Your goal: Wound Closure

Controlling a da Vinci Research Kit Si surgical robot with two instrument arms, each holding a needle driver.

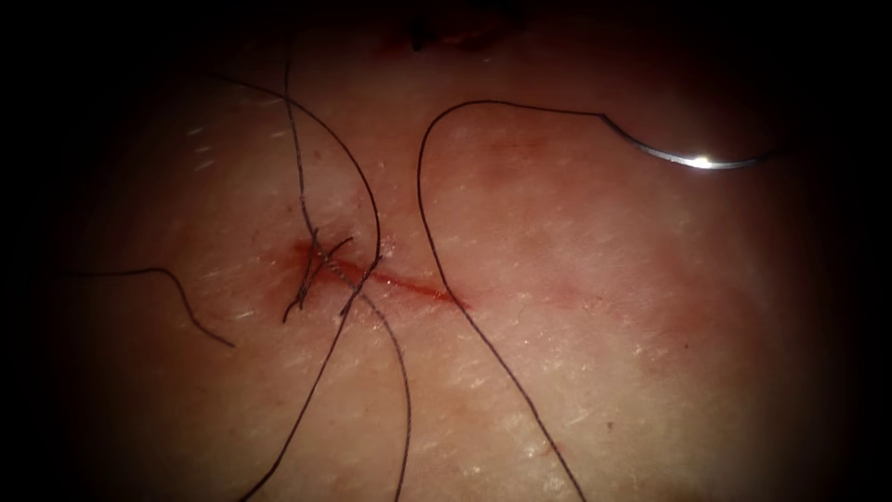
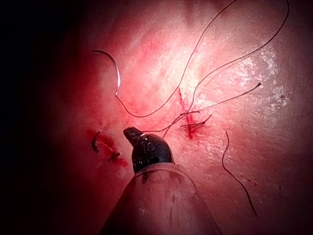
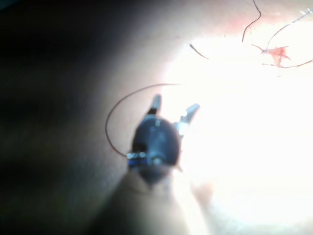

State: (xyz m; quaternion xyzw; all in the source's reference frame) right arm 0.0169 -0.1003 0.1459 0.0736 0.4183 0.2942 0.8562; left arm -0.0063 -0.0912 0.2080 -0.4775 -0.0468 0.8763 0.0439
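We see the tissue (image 1: 576,307) from above, with a short red cut (image 1: 390,279) near its middle. A knot (image 1: 321,256) sits at the left end of the cut, its short ends sticking out, and red fluid (image 1: 409,286) marks the line of the cut.

The needle (image 1: 692,158) lies free on the tissue, well to the right of the cut and beyond it, not in the tissue and held by neither tool. Its thread (image 1: 437,251) runs from the needle's blunt end, arches over, comes down past the right end of the cut and goes on toward the near edge. Other strands loop around the knot, and a loose piece of thread (image 1: 172,288) lies apart on the left.

In the left wrist view, the left tool (image 2: 131,133) hovers over the tissue (image 2: 274,161), holding nothing. Its jaws look closed, though the angle is poor and we say so with some doubt. The needle (image 2: 113,68) lies beyond it.

In the right wrist view, the right tool (image 3: 173,110) has its jaws spread apart and empty. A curved dark line beside it is thread.
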